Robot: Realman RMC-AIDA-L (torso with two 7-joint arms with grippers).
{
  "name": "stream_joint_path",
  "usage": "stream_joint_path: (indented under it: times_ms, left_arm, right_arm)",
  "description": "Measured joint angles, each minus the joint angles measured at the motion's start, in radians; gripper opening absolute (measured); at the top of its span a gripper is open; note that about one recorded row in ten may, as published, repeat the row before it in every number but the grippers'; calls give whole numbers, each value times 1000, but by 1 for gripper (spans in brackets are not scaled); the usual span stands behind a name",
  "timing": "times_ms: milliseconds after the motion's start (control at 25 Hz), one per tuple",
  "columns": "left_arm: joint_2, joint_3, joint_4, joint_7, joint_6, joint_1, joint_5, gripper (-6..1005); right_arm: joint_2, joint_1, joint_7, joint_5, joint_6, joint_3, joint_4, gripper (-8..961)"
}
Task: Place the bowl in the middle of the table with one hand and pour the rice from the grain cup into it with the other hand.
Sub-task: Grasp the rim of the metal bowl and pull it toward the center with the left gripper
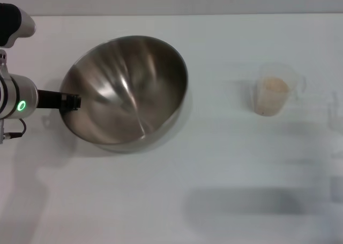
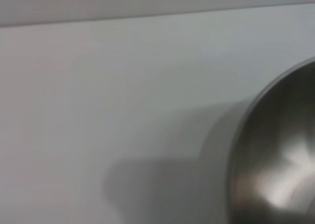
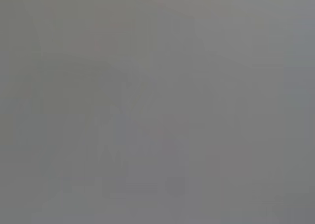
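Your left tool point(image 1: 72, 101) sits at the bowl's left rim, part open around its edge. The bowl point(image 1: 126, 88) is tilted, its left side low, over the left half of the counter point(image 1: 177, 190). The grain cup point(image 1: 271, 89) stands upright well to the right, holding rice point(image 1: 273, 87). You can't see your right tool, so its state can't be told.

I see the bowl point(image 1: 126, 91) on the table point(image 1: 161, 201), left of centre, tilted; my left gripper point(image 1: 72, 101) at its left rim. The grain cup point(image 1: 273, 91) holding the rice point(image 1: 272, 88) stands well apart to the right.
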Motion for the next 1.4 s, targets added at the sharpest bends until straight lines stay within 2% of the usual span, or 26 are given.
stream_joint_path:
  times_ms: [160,400,600,720,1400]
  left_arm:
    - [1,-24,37,54,-7,-21,-59,375]
    - [-1,-31,39,55,1,-29,-87,145]
    - [-1,-25,3,62,1,-29,-76,112]
    - [1,-25,-1,64,-5,-37,-76,42]
    - [0,-21,-13,116,-28,-65,-70,23]
  right_arm:
    - [1,1,0,0,-23,-1,-3,422]
    - [0,2,0,-1,-42,-3,-3,422]
    - [0,1,0,-1,-43,-3,-4,422]
    - [0,1,-1,-1,-43,-3,-4,422]
    - [0,9,0,-1,-38,-3,-5,421]
